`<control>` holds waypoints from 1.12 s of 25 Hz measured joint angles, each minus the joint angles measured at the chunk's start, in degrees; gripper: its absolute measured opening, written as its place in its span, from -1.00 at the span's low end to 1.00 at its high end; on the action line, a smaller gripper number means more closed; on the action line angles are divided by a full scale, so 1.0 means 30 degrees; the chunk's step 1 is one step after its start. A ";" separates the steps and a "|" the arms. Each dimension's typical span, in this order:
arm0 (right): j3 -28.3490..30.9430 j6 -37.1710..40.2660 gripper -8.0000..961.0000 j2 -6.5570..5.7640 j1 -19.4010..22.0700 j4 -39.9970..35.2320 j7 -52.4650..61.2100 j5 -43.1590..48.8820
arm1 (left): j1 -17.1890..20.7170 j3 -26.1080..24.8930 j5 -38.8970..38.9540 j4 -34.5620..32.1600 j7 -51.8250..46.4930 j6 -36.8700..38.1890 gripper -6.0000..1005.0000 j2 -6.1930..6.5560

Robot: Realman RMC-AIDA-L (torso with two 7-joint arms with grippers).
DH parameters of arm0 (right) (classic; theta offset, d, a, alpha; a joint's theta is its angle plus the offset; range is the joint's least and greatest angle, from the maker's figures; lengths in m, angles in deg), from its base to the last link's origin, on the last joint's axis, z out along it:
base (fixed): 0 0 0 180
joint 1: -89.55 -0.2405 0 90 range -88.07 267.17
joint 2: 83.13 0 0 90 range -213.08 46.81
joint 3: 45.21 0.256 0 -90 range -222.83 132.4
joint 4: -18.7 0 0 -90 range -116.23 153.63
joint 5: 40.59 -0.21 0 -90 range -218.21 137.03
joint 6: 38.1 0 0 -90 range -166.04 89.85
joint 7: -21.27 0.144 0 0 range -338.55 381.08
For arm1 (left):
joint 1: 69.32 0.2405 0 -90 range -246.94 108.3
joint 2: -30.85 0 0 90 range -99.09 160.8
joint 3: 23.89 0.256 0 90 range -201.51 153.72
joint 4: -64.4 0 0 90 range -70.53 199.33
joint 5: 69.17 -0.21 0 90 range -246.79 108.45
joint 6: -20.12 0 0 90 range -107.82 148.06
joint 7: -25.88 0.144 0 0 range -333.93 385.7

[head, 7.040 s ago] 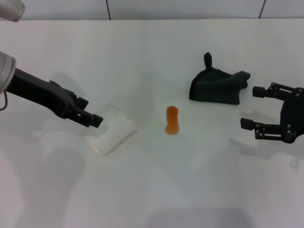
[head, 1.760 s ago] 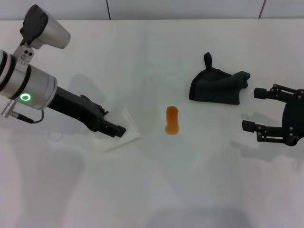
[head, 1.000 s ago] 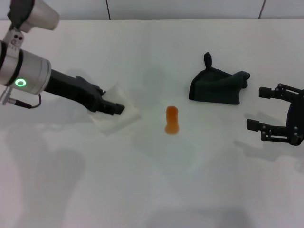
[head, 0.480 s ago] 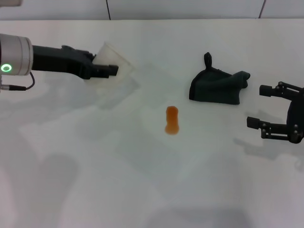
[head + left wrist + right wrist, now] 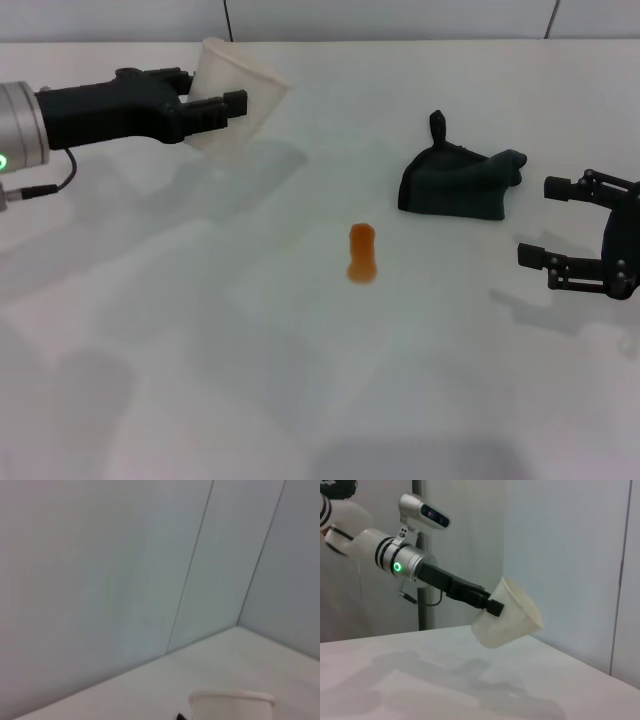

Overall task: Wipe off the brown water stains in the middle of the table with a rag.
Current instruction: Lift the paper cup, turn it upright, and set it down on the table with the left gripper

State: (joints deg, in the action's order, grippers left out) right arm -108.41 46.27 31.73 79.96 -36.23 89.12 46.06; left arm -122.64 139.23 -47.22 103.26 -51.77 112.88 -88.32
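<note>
The brown water stain (image 5: 362,252) is a small glossy orange-brown puddle in the middle of the white table (image 5: 300,390). The rag (image 5: 458,181) is a dark crumpled cloth lying to the stain's far right. My left gripper (image 5: 215,101) is shut on a white cup (image 5: 237,94) and holds it tilted in the air over the table's far left. The cup also shows in the left wrist view (image 5: 231,705) and the right wrist view (image 5: 507,615). My right gripper (image 5: 538,221) is open and empty, just right of the rag.
A wall with panel seams (image 5: 226,18) runs along the table's far edge. My left arm (image 5: 400,562) reaches over the table's left side.
My left gripper closed on the cup lying on the table, then lifted it up and toward the far left. The right gripper stayed almost still.
</note>
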 joint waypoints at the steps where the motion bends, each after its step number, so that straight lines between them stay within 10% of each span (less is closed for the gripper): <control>1: 0.0000 0.0000 0.75 0.0000 0.0003 0.0001 0.0000 0.0000 | 0.0303 0.0000 0.0443 -0.0234 0.0373 0.0066 0.15 -0.0002; 13: -0.0100 0.0038 0.75 0.0025 0.0003 0.0196 -0.0213 0.0001 | 0.3419 -0.0030 0.3087 -0.3611 0.5051 -0.2284 0.15 -0.0070; 28: -0.0202 0.0223 0.75 0.0043 -0.0018 0.0715 -0.0493 0.0006 | 0.3982 -0.0029 0.3515 -0.5925 0.8472 -0.5422 0.15 -0.0009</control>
State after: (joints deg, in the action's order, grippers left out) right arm -109.01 46.94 31.86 79.91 -34.08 87.64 46.08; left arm -110.69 139.14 -36.68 85.49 -26.36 96.62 -88.35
